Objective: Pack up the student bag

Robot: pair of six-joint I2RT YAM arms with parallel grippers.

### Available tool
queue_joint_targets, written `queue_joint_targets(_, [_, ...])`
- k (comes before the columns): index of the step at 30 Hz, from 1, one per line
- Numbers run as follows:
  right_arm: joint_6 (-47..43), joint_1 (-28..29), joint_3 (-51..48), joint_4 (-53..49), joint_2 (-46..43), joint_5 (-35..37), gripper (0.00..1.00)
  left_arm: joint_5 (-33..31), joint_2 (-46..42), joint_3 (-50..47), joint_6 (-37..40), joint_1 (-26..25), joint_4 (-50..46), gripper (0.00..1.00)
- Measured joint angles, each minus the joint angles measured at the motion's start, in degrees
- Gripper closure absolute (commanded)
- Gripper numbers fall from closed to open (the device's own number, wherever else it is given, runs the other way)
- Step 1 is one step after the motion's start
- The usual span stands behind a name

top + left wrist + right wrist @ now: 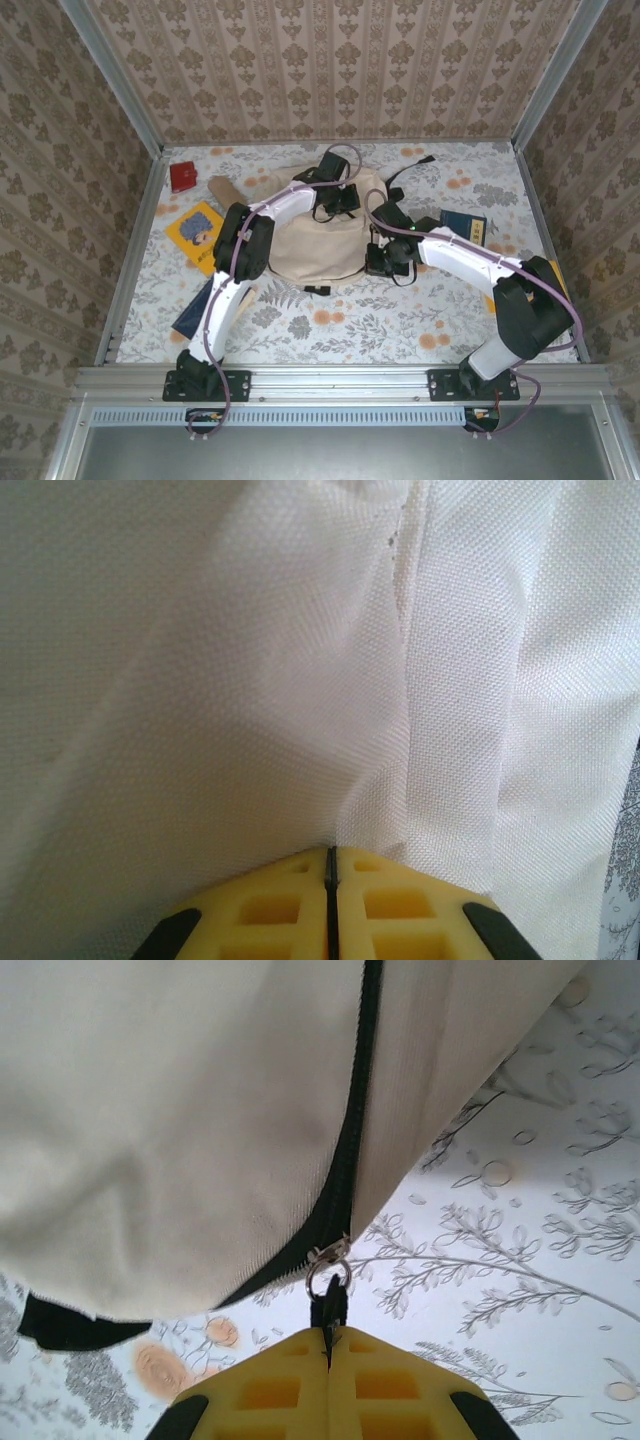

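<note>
From above, the student bag (310,250) lies at the middle of the flowered table (350,322), a beige mound with both arms bent in over it. The left gripper (336,203) is at its upper edge and the right gripper (384,262) at its right edge. That view is too far off to show how the jaws stand, but the wrist cameras show it. In the left wrist view the yellow fingers (270,905) are pressed together with only a thin line between them, and a fold of the woven beige fabric runs down into their tips, so they appear to pinch the cloth. In the right wrist view the fingers (390,1385) are clamped on a black zipper pull (329,1307), which hangs by a silver ring (327,1268) from the dark zipper (352,1130) running up the frame. Only the overhead view shows a yellow book (195,235) and a red box (183,177) at upper left, and a dark blue book (463,225) at right.
</note>
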Motion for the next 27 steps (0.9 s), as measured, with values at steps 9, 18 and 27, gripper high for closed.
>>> queue_joint_targets(9, [0.13, -0.2, -2.86, 8.11, -2.47, -8.85, 1.0, 0.57, 0.76, 2.62, 0.46, -0.24, -3.04, 0.83])
queue_joint_targets(18, [-0.5, -1.95, -2.64, 5.44, -2.67, -4.72, 1.0, 1.03, -1.62, 2.58, 5.7, -0.07, -6.29, 0.69])
queue_joint_targets(27, [-0.55, -6.45, -1.18, 4.96, -2.43, -2.73, 1.0, 1.11, -15.82, -13.62, 10.99, -1.42, -7.17, 0.92])
